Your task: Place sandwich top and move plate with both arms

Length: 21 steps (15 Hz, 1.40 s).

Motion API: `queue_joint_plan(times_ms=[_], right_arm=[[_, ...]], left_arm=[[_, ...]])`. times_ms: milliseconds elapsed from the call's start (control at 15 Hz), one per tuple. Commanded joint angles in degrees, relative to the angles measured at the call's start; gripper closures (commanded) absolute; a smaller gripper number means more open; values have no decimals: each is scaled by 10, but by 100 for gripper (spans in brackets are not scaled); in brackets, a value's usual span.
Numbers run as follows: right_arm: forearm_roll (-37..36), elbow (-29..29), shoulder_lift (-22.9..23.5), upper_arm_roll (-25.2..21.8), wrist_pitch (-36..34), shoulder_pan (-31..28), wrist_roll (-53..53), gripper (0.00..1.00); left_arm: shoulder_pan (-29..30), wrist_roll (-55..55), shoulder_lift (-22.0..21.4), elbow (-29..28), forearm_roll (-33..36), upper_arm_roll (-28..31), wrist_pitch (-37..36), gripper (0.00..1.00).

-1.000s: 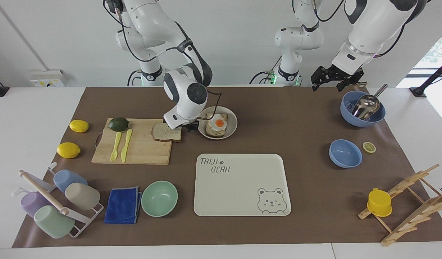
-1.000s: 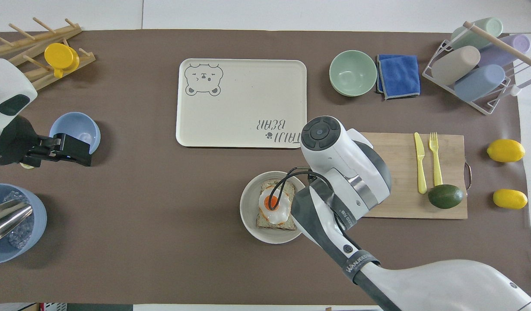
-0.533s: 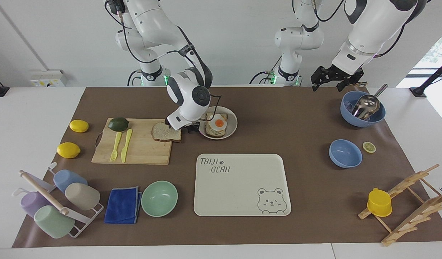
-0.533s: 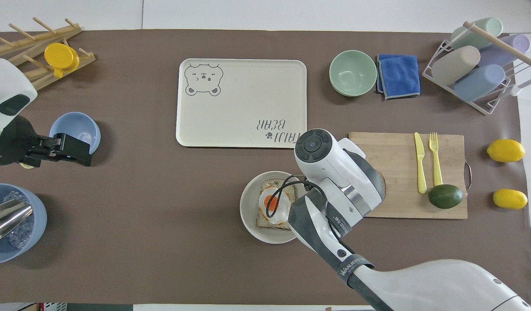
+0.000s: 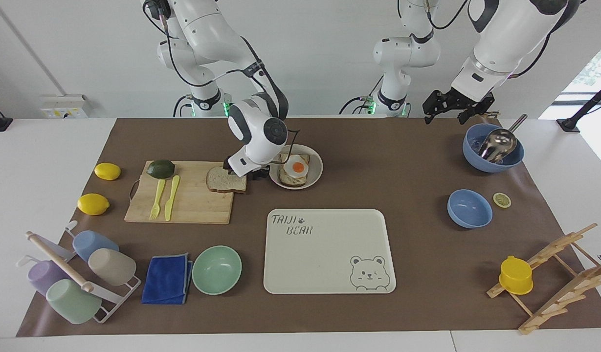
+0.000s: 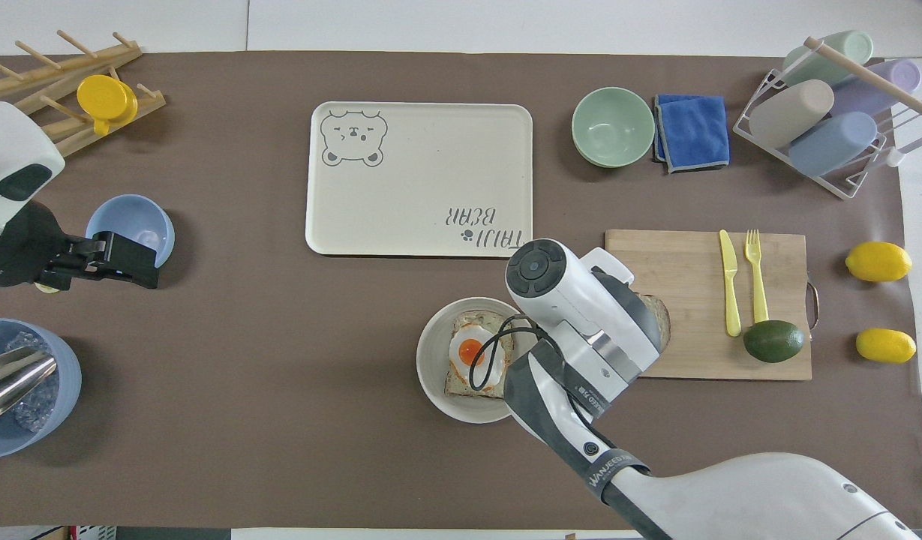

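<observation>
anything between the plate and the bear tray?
Nothing. In the facing view, bare brown mat runs from the plate to the tray. The overhead view agrees, though the right arm's wrist overhangs the tray's corner there.

In the overhead view the right arm's wrist housing covers nearly all of the sandwich top on the cutting board, leaving only a crust edge showing, and it hides the right hand entirely. In the facing view the right hand is mostly tucked under the same housing, so its finger spacing cannot be read. The large blue bowl holding the metal scoop is cut off by the overhead view's edge.
</observation>
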Motion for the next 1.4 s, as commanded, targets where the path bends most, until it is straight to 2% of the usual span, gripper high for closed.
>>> queue_joint_plan(times_ms=[0, 67, 133, 333, 400, 867, 1067, 1267, 1333], right_arm=[[-14, -13, -10, 7, -6, -6, -6, 65], [-14, -12, -10, 11, -12, -6, -7, 89], [-14, -12, -10, 17, -12, -6, -6, 100], [-14, -3, -9, 21, -21, -6, -7, 100], [-14, 15, -5, 37, -35, -7, -9, 100], [-7, 214, 61, 131, -183, -4, 6, 100], [-12, 192, 61, 135, -161, -22, 7, 100], [-14, 152, 50, 135, -127, -28, 7, 60], [-14, 150, 50, 135, -120, -29, 6, 57]], left_arm=[[1, 4, -15, -16, 10, -1, 8, 0], [1, 4, -15, -16, 10, -1, 9, 0], [1, 4, -15, -16, 10, -1, 8, 0], [1, 4, -15, -16, 10, -1, 9, 0], [1, 4, -15, -16, 10, -1, 8, 0], [1, 4, -15, -16, 10, 0, 9, 0], [1, 4, -15, -16, 10, -1, 9, 0], [1, 4, -15, -16, 10, -1, 9, 0], [1, 4, -15, -16, 10, -1, 8, 0]])
